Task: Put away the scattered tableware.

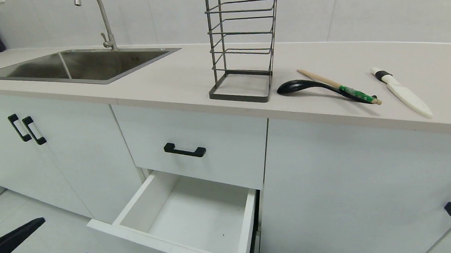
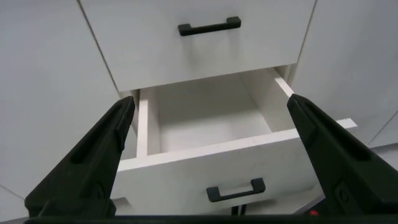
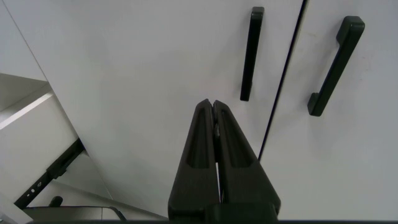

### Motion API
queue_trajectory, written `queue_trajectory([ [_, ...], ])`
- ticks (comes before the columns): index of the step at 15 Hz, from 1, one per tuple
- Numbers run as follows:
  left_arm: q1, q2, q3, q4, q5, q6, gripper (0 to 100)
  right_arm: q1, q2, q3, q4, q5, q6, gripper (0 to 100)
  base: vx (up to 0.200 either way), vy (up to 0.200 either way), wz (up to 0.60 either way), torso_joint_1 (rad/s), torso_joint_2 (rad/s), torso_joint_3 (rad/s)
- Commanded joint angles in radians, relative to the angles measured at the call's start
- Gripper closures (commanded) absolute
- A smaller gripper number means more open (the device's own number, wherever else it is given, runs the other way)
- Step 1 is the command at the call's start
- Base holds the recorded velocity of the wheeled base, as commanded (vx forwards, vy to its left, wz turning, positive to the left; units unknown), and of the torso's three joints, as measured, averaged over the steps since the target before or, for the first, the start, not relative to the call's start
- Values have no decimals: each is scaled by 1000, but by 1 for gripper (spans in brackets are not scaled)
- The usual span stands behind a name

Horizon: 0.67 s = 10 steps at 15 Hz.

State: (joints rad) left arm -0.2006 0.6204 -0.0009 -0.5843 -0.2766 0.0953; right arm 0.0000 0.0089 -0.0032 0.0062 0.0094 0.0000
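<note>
1. Tableware is lying on the countertop (image 1: 167, 79), on the robot's right of the wire rack (image 1: 242, 43): a black spoon (image 1: 309, 87), a wooden stick (image 1: 324, 80) with a green-wrapped end, and a white knife (image 1: 401, 92) with a black band.
2. The spoon's bowl is sitting just beside the rack base. Its handle is running right, meeting the wooden stick at the green end near the counter's front edge.
3. The knife is lying apart from both, farther right, with its banded end facing the wall.
4. The rack is standing upright near the front edge, above the upper drawer (image 1: 195, 144), which is sitting shut.
5. The lower drawer (image 1: 138, 202) is standing pulled out below it — white inside, with a black handle on its front panel (image 2: 186, 174).
6. The left gripper (image 1: 41, 251) is hanging low, in front of and to the left of the open drawer, with its fingers spread wide. In its wrist view the left gripper (image 2: 209, 102) is framing the drawer between the two fingers (image 2: 93, 162).
7. The right gripper (image 3: 212, 109) is sitting with its fingers pressed together, gripping nothing visible. It is pointing at white cabinet doors (image 3: 155, 74) with two black handles (image 3: 252, 53), and the drawer's side rail is showing off to one side.
8. The sink (image 1: 22, 74) and faucet (image 1: 103, 16) are sitting at the counter's far left, well apart from the tableware.
</note>
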Motion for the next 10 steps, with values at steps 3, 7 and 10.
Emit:
queue_trajectory([
  [3,106,-430,-14,231,-1,-8,0,0,0,0,0,1,0,100,0,0,0,0,0,0],
  [7,208,-600,1,374,25,-88,0,0,0,0,0,0,0,100,0,0,0,0,0,0],
  [10,201,-620,-2,535,231,-120,0,0,0,0,0,1,0,100,0,0,0,0,0,0],
])
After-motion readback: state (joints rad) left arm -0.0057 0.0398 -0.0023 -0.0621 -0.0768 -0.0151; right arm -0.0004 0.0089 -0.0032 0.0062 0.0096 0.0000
